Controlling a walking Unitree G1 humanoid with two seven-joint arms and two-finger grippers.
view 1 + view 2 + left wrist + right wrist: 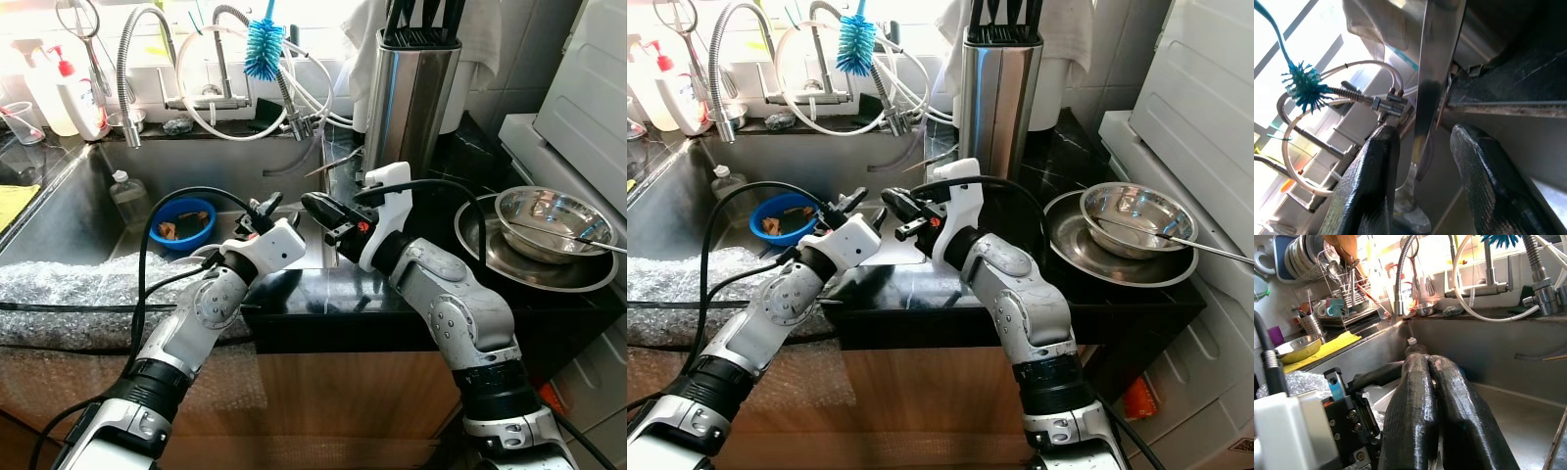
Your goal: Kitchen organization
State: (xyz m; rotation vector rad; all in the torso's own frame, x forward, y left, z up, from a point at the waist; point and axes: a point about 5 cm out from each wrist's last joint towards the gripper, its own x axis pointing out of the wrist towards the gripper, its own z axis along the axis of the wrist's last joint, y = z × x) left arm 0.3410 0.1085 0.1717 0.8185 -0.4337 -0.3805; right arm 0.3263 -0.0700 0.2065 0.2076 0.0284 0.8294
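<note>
**A:** Two grippers of ours meet over the near right corner of the sink [69, 235]. What do we have at the far left?

**B:** We see a white bottle with a red top [76, 98] on the far ledge, and in the right wrist view a dish rack [1327, 289] crowded with plates and utensils, with a steel bowl [1295, 346] on a yellow cloth [1332, 345] near it.

**A:** And inside the sink?

**B:** We make out a small clear bottle [128, 199] standing upright against the far wall, and to its right a blue bowl [184, 221] holding some brown scraps; what they are, we cannot tell. Bubble wrap [78, 289] lies along the near edge.

**A:** Our left gripper [263, 211]?

**B:** Its fingers [1366, 191] stand apart with a long metal utensil between them, pointing toward the far side, where a blue bottle brush [264, 49] hangs by the faucet hoses.

**A:** Our right gripper [315, 206]?

**B:** Just beside the left one, fingers [1415, 416] pressed together. We cannot tell whether anything is pinched between them.

**A:** Further right?

**B:** We see a steel knife block [411, 93] on the black counter [323, 294], dark handles standing in its top. At the far right, a steel bowl [551, 223] sits inside a wider steel dish [490, 257], with a long thin utensil [573, 236] lying across the bowl.
</note>
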